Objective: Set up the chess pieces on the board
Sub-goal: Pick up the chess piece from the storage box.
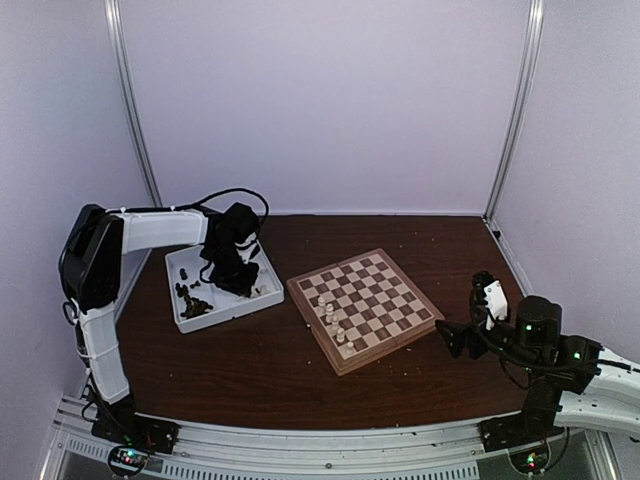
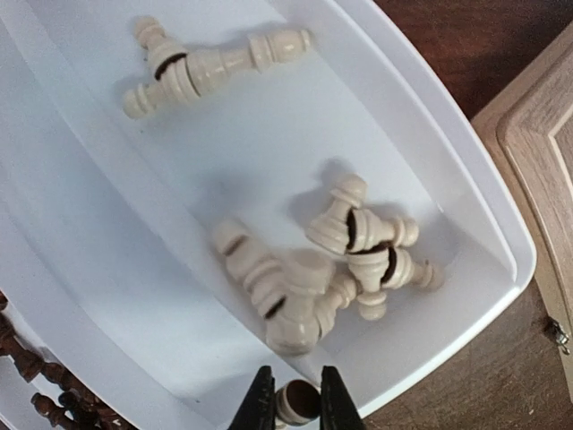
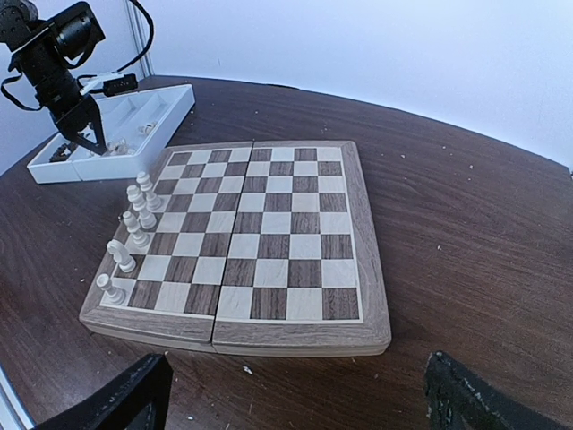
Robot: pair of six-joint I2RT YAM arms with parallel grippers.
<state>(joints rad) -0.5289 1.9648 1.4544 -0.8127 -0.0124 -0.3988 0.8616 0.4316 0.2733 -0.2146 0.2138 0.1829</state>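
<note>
Left gripper (image 2: pixel 295 387) — snug on cream chess piece (image 2: pixel 300 405)

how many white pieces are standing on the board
5 pieces, in a row along the board's left edge in the right wrist view; overlap may hide another.

Place: a robot-testing lab cell.
Enclosure: plain pale lilac wall panels (image 1: pixel 330 100) closed in the back and both sides, joined by slim aluminium corner posts (image 1: pixel 133 110).
Counter: a dark brown wood-grain counter (image 1: pixel 250 370) filled the floor of the booth.
Mounting: a ribbed aluminium rail (image 1: pixel 300 455) ran along the near edge, carrying the bases of a white-and-black jointed left arm (image 1: pixel 150 230) and a matching right arm (image 1: pixel 600 385).
Wiring: loose black cables (image 1: pixel 235 191) looped over the left arm; small green indicator lights (image 1: pixel 576 354) glowed on the right arm.
</note>
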